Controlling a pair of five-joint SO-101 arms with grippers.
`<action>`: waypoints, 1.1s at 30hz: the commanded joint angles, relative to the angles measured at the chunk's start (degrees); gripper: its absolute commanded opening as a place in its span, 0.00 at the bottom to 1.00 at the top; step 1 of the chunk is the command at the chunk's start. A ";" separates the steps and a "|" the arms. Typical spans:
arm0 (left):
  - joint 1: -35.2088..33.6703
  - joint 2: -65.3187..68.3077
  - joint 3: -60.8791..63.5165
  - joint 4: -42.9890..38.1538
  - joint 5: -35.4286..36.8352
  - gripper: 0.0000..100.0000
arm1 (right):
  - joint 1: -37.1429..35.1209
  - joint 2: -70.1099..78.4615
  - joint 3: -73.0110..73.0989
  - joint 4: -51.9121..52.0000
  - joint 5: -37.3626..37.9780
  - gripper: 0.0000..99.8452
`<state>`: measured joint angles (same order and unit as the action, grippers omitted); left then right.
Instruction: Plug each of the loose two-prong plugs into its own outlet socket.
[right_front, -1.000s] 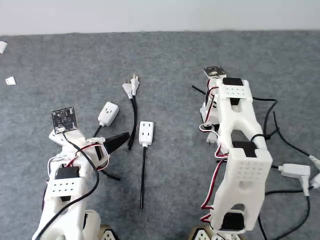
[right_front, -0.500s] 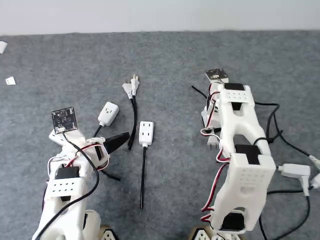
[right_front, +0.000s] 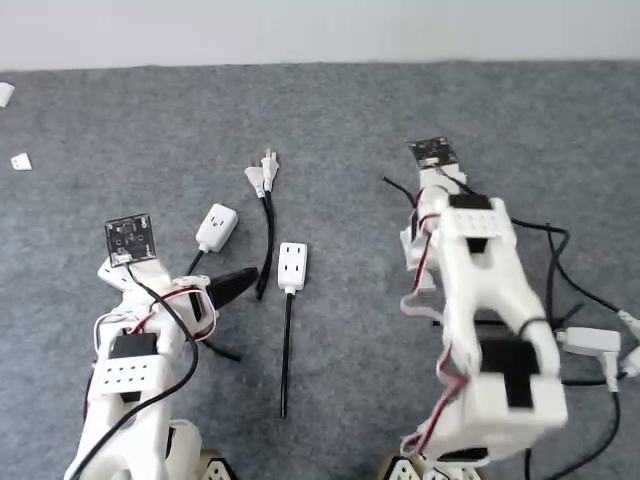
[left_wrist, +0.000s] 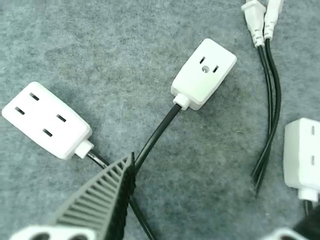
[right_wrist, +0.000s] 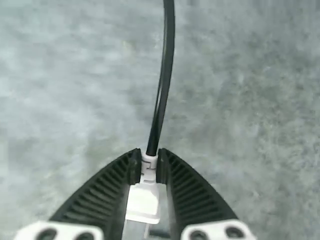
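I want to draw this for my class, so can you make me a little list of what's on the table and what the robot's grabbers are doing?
Table cover: gray mat
Not plugged in: two loose plugs, side by side on black cords
Places to plug: three white sockets, nothing plugged into them
Right arm: right gripper shut on a white plug with a black cord
Left arm: left gripper open, close above the sockets
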<state>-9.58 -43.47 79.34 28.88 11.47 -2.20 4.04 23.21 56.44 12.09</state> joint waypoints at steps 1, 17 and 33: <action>-0.18 3.34 -4.88 -0.70 -0.62 0.51 | -3.30 -13.93 5.45 -1.71 0.26 0.01; -1.23 19.87 -19.91 15.91 -19.60 0.51 | -23.34 -47.69 16.09 -1.36 -4.57 0.01; 5.01 20.13 -19.74 21.98 -34.81 0.17 | -40.66 -58.86 27.60 -9.01 -3.60 0.01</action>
<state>-5.01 -23.16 62.02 50.24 -22.81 -41.67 -52.92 50.29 49.93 7.87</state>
